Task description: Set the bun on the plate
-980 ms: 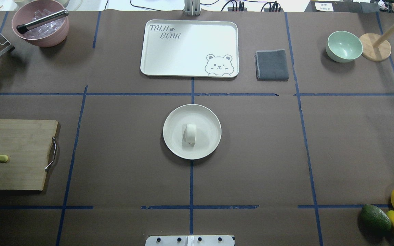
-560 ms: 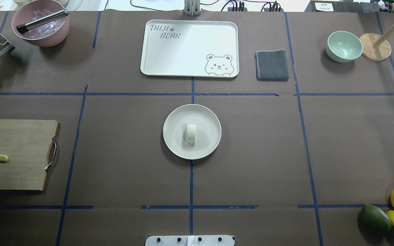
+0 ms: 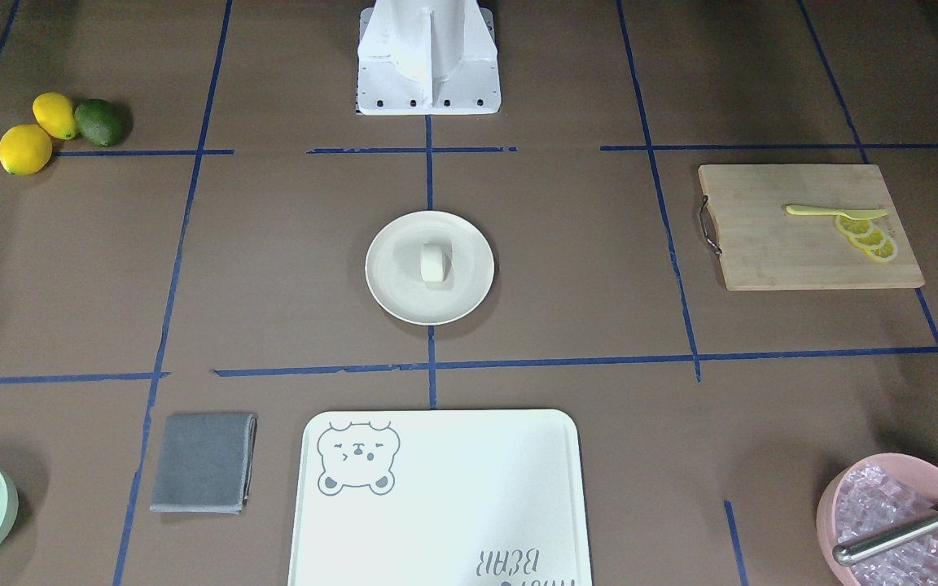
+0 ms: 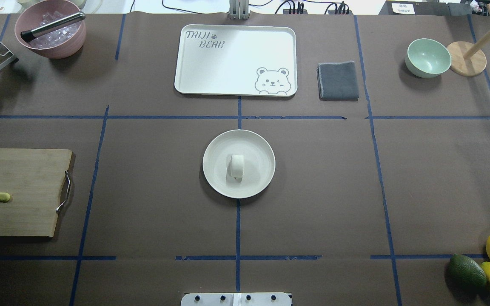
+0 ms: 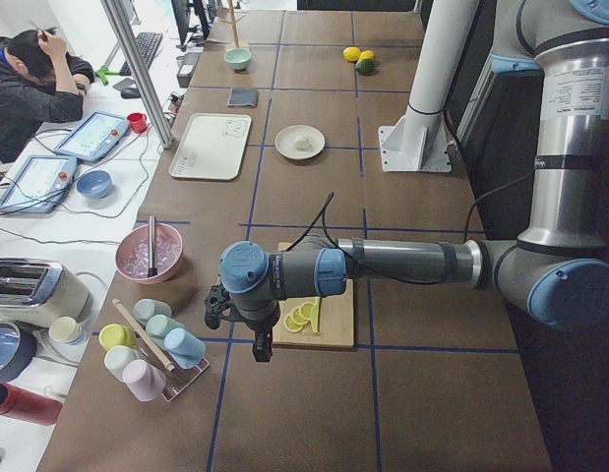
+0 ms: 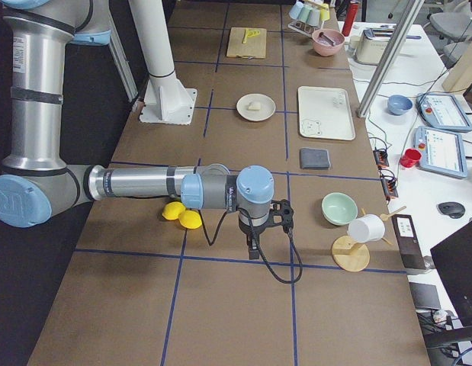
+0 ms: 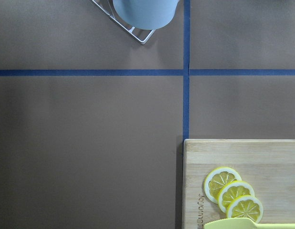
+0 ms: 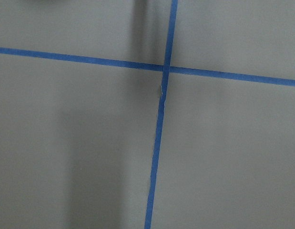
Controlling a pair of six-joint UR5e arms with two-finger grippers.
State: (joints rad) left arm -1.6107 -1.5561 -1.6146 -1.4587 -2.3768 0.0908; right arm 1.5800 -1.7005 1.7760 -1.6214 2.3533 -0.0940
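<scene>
I note the bun lying midway on the plate, well apart from the left gripper and right gripper, whose finger opening I cannot tell; I judge it light and soft, best pinched gently across its sides.

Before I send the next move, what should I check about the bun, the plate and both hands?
1. Small white bun on round cream plate: ok, near its middle.
2. Bun inside the rim: ok.
3. Left hand apart from the plate, by the wooden cutting board: ok.
4. Right hand apart from the plate, near the pale green bowl: ok.
5. Hands open or shut: cannot tell, side views only.
</scene>
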